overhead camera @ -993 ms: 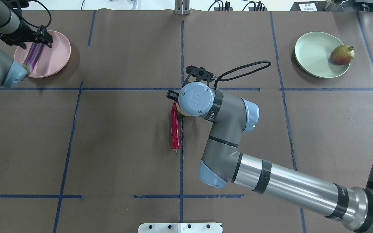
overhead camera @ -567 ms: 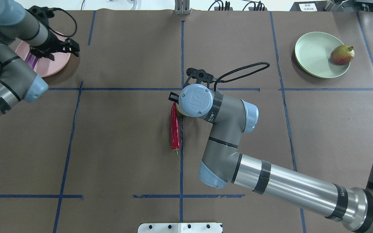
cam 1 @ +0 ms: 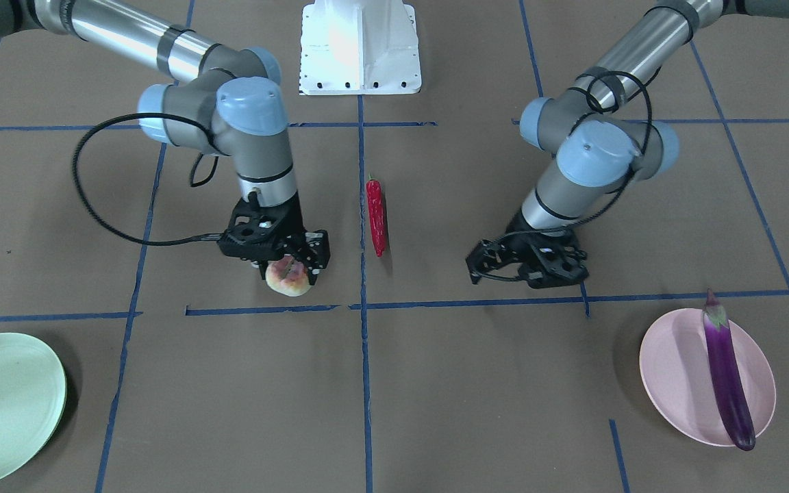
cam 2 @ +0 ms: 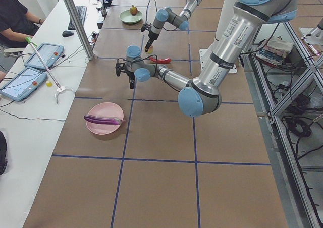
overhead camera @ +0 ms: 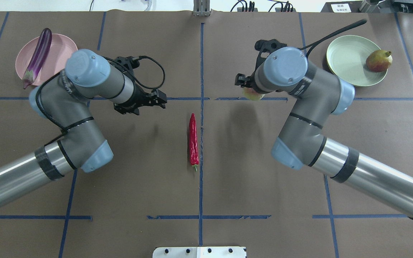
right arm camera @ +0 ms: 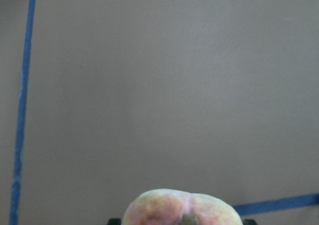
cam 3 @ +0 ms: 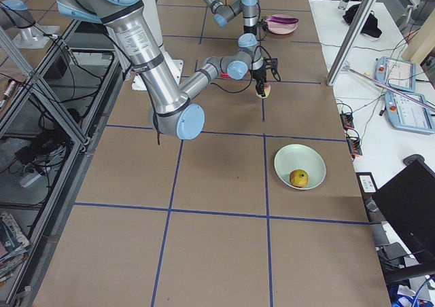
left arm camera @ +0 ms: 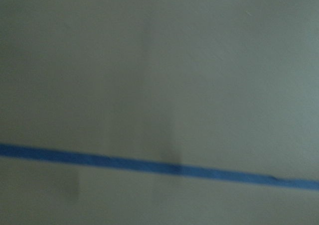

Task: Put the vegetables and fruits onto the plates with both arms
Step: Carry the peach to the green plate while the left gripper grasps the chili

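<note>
Exterior front-facing view: your right gripper (cam 1: pixel 290 266) has its fingers clamped on the pale cream-pink peach (cam 1: pixel 287 279) and holds it above the brown table (cam 1: pixel 435 383), a little left of the centre tape line (cam 1: pixel 364 383). From overhead, your left gripper (overhead camera: pixel 161 101) hangs over the table to the left of that line. Its fingers look to be apart with nothing between them, though the angle is poor and the blurred left wrist camera shows only table and tape. The red chili pepper (overhead camera: pixel 193 139) lies on the table just left of the centre line, between the two arms and touching neither. At far left, the purple eggplant (overhead camera: pixel 37 57) rests across the pink plate (overhead camera: pixel 61 50), both ends reaching past the rim. At far right, the red-and-yellow fruit (overhead camera: pixel 378 61) sits at the right edge of the mint green plate (overhead camera: pixel 346 57).
</note>
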`<state>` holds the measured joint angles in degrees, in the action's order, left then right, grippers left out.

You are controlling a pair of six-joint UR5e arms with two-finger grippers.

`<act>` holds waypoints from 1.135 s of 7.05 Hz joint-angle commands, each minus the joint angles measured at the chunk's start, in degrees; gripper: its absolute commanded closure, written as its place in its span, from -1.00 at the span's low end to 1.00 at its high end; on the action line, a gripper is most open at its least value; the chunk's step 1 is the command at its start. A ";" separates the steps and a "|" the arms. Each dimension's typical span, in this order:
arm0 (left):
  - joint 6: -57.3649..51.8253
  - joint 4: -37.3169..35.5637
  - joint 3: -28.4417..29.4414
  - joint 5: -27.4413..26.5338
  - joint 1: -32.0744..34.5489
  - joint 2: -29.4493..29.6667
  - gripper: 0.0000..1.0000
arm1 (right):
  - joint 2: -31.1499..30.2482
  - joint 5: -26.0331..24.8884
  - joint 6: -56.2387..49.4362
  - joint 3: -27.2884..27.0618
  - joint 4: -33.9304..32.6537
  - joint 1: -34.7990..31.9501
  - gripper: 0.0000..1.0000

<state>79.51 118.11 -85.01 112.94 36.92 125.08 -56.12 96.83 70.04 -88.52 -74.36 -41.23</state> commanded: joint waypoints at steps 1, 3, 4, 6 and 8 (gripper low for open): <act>2.93 -11.87 -1.12 -7.88 -8.50 7.43 -0.95 | -3.02 3.52 -12.24 2.45 0.01 -10.14 0.96; -4.14 -13.70 -0.95 -9.84 -10.99 8.25 -0.90 | -3.03 4.16 -23.40 10.60 0.53 -16.49 0.95; -7.67 -15.00 -0.86 -9.85 -11.78 8.34 -0.88 | -2.94 4.16 -26.16 13.60 0.54 -17.91 0.95; -10.34 -18.35 -0.60 -9.76 -11.79 9.48 -0.78 | -2.94 3.63 -28.19 16.70 0.62 -18.54 0.91; -10.34 -18.62 -0.24 -9.76 -12.31 9.57 -0.60 | -3.20 3.28 -29.60 19.43 0.71 -18.45 0.70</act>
<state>69.31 99.83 -85.39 103.18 24.86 134.53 -59.13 100.32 41.67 -70.24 -73.65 -59.63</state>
